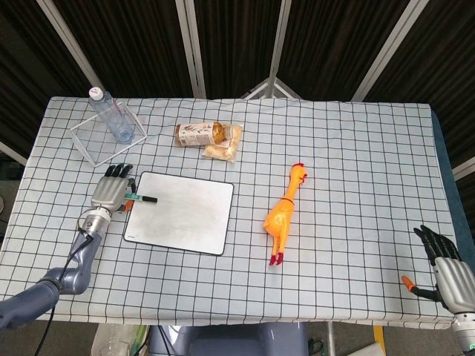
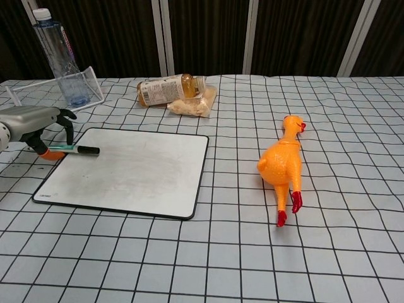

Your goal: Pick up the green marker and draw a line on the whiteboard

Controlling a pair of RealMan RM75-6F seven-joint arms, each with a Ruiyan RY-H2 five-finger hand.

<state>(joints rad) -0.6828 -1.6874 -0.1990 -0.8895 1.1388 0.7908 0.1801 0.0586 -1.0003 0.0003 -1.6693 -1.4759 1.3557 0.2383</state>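
Observation:
The green marker (image 1: 141, 199) (image 2: 74, 149) lies across the upper left edge of the whiteboard (image 1: 185, 221) (image 2: 136, 177), its black cap pointing right onto the board. My left hand (image 1: 111, 193) (image 2: 35, 120) hovers over the marker's rear end. Its fingers (image 2: 68, 125) hang down behind the marker and its orange-tipped thumb sits at the near side. The fingers are apart and do not hold the marker. My right hand (image 1: 444, 265) hovers over the table's near right corner, fingers spread and holding nothing; only the head view shows it.
A water bottle (image 1: 113, 116) (image 2: 60, 57) stands by a wire rack (image 1: 95, 137) at the back left. An amber bottle (image 1: 199, 133) (image 2: 169, 89) lies beside a snack bag (image 1: 225, 147). A rubber chicken (image 1: 285, 213) (image 2: 283, 165) lies right of the board.

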